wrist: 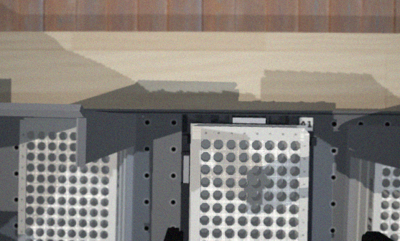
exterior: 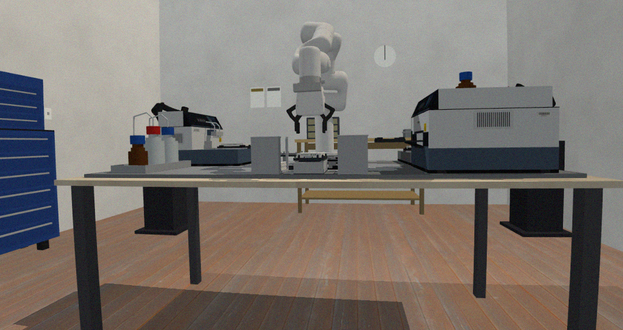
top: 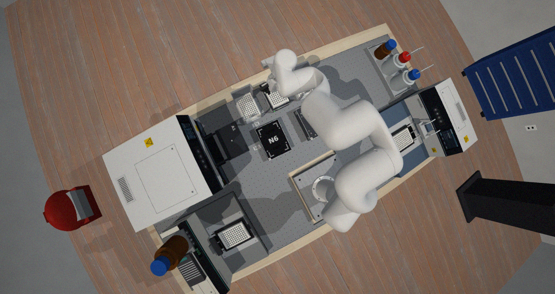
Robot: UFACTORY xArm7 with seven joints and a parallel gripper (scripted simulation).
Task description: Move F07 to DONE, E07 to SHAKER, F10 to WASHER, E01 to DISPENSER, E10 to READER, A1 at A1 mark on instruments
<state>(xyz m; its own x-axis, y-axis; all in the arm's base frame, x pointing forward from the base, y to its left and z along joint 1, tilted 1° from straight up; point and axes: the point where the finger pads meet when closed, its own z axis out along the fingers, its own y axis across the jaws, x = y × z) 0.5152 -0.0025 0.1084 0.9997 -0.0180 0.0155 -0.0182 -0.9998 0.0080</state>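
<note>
My gripper (exterior: 310, 128) (wrist: 274, 237) is open and empty. It hangs a little above a white well plate (wrist: 249, 179) (top: 276, 97) (exterior: 310, 156) that sits on the station between the two stack racks. In the wrist view only the fingertips show at the bottom edge, on either side of this plate. An A1 mark (wrist: 306, 123) is at the plate's far right corner. Each grey rack (exterior: 265, 154) (exterior: 352, 154) holds a white plate, seen in the wrist view on the left (wrist: 68, 186) and on the right (wrist: 395, 201). In the overhead view the arm hides the gripper.
The big white instrument (top: 155, 171) has an empty black tray (top: 228, 136). Plates sit on the right instrument (top: 401, 138) and on the near-left one (top: 233, 233). Nest N6 (top: 273, 139) is bare. Reagent bottles (top: 399, 61) stand at the far right corner.
</note>
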